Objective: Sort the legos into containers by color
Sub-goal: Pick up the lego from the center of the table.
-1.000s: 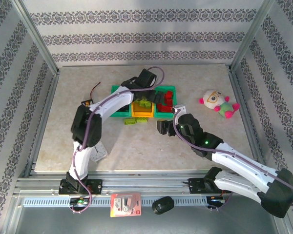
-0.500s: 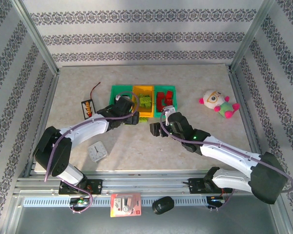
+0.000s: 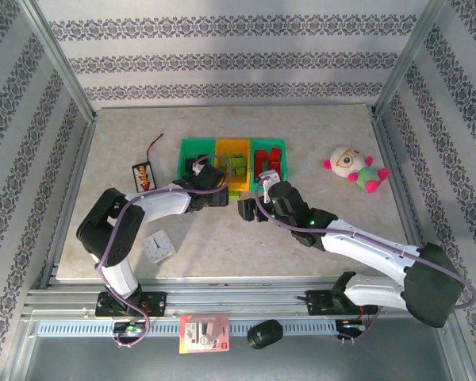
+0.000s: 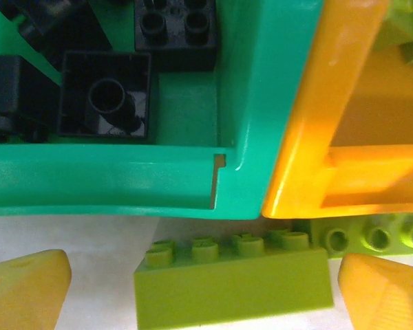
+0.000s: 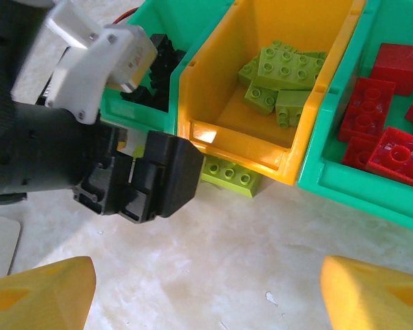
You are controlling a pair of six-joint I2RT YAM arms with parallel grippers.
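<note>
Top external: your left gripper [image 3: 220,195] sits at the front of the containers [image 3: 232,144], with your right gripper [image 3: 248,209] just beside it. Left wrist: jaws wide, a lime brick [image 4: 234,282] lying loose between them, just before the left teal bin [image 4: 124,185]. Right wrist: jaws wide and empty over the table [image 5: 227,261]; lime legos [image 5: 282,69] fill the orange bin [image 5: 213,89], red legos [image 5: 392,148] the right teal bin [image 5: 344,179].

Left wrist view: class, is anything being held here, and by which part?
Nothing is held: the open left fingers straddle the lime brick but have not closed.

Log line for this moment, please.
left gripper: open, straddling lime brick on table | right gripper: open, empty, above table before orange bin | second lime brick: on table, at orange bin's front
</note>
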